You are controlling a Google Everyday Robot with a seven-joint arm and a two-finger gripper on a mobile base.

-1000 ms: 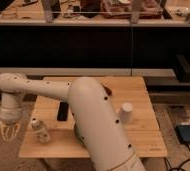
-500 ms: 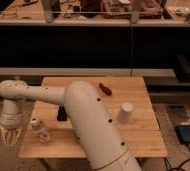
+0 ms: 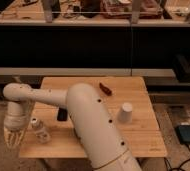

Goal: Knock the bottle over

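The bottle (image 3: 40,130) is small and pale with a white cap. It sits near the front left corner of the wooden table (image 3: 138,130), and it looks tilted, with its cap toward the upper left. My gripper (image 3: 12,137) hangs at the table's left edge, just left of the bottle and a little lower than its cap. My big white arm reaches across the front of the table and hides part of it.
A black phone (image 3: 62,114) lies just right of the bottle. A white upside-down paper cup (image 3: 126,112) stands at centre right and a red-handled tool (image 3: 105,89) lies at the back. A dark shelf unit stands behind. A blue box (image 3: 188,134) is on the floor to the right.
My gripper has dropped a little lower beside the bottle. The bottle still looks as tilted as before. The other things have not moved.
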